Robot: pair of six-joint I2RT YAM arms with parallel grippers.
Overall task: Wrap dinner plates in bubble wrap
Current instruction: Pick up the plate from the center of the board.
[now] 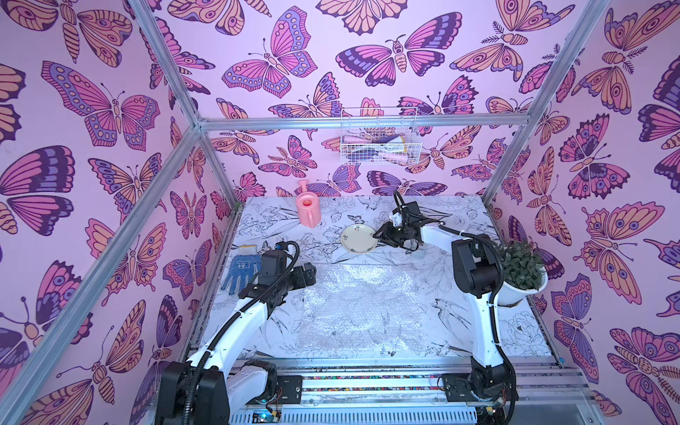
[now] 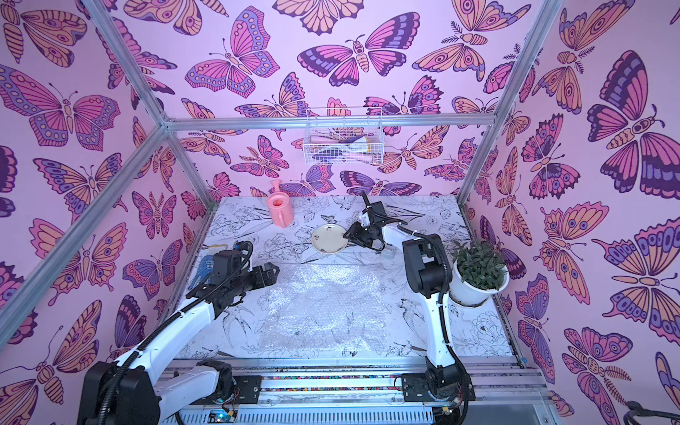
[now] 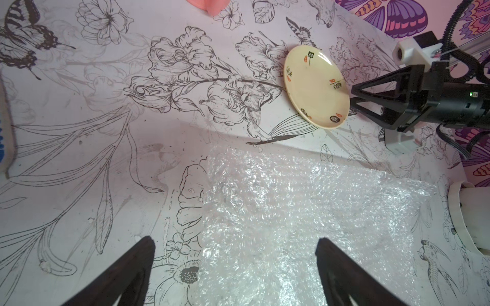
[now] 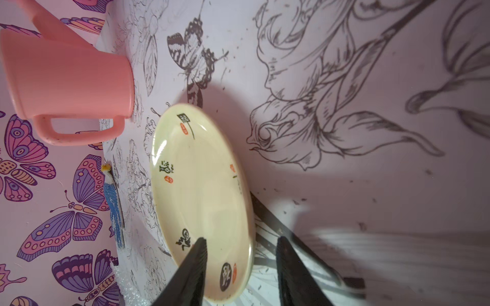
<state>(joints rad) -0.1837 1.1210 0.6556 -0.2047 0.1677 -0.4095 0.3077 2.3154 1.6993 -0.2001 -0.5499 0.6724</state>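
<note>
My right gripper (image 4: pixel 241 239) has its fingers (image 4: pixel 196 265) about half spread and set astride the near rim of the plate (image 4: pixel 201 185). One finger lies over the cream face beside a dark motif, the other outside the rim. A sliver of table shows between that outer finger and the edge, so I judge nothing is pinched yet. I come in low and from the side because a shallow plate lying flat offers only its lip to take hold of. The plate sits on the bare printed table (image 1: pixel 265 228), just past the far edge of the bubble wrap (image 1: pixel 360 305) and not on it, so it has to be carried onto the sheet before any folding. My left gripper (image 3: pixel 235 239) is spread wide and empty above the sheet's left far corner. It holds and touches nothing, and I take it to be placed there to lift that edge once the plate lands. Further out stand a pink watering can (image 1: pixel 308 209) behind the plate, a blue glove (image 1: pixel 241 270) at my left and a potted plant (image 1: pixel 522 290) at my right, all clear of the sheet.
</note>
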